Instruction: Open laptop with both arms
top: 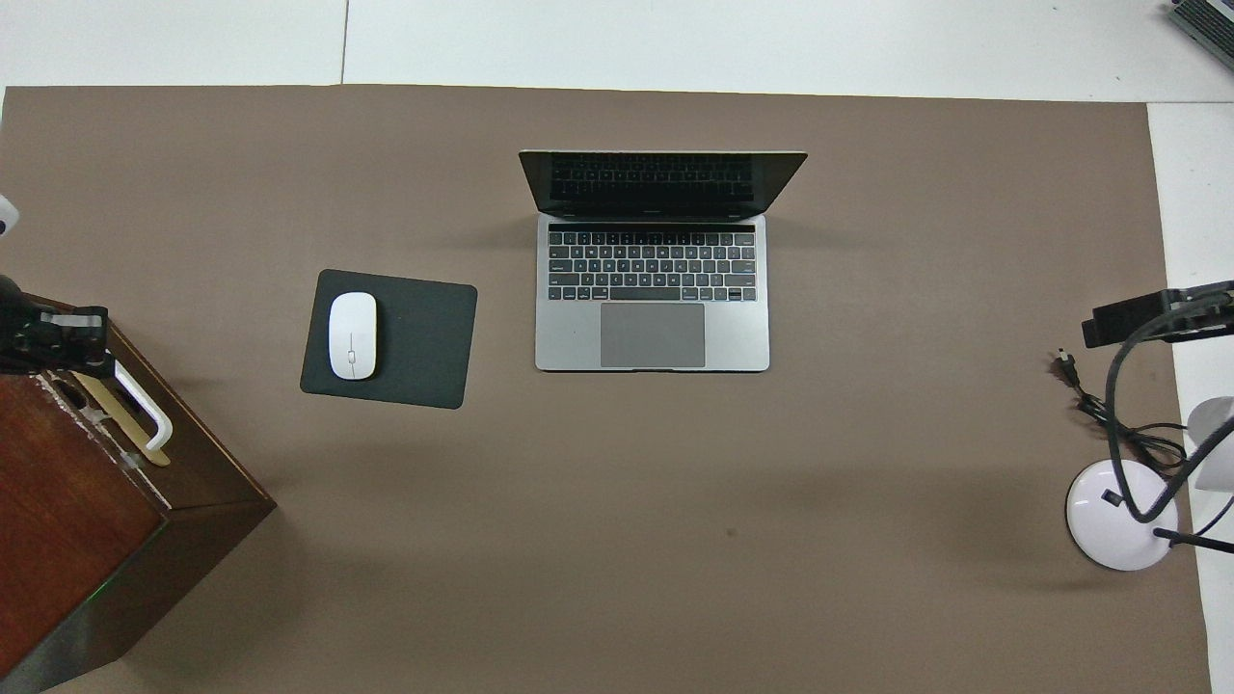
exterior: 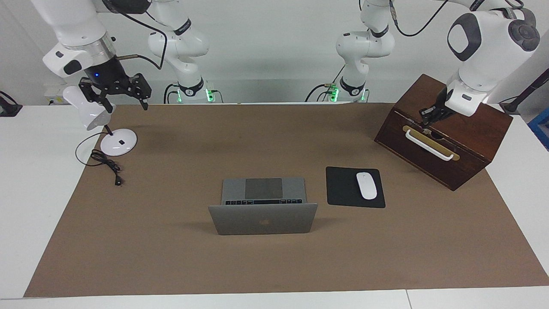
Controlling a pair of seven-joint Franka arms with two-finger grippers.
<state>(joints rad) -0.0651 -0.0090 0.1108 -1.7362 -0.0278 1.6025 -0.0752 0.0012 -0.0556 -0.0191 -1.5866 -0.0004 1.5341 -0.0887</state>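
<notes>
Thin silver-grey metal laptop (exterior: 263,206) stands open on the counter.
Left pincer (exterior: 430,114), closed and empty, hangs over the dark wooden box (exterior: 446,131); right pincer (exterior: 123,99) gapes above the white desk lamp (exterior: 103,128).

Bystanders on the brown mat

A wooden box (exterior: 444,131) with a white handle (exterior: 429,145) sits at one tabletop end, a white lamp (exterior: 101,126) at the other; a mouse (exterior: 366,185) lies on its black pad (exterior: 343,189).

One camera sits high across the table facing the robots, taking in the whole brown mat (exterior: 171,257) and both arm bases, while the other looks steeply down from above the robots' end; both share the mat, turned half a turn between them.
</notes>
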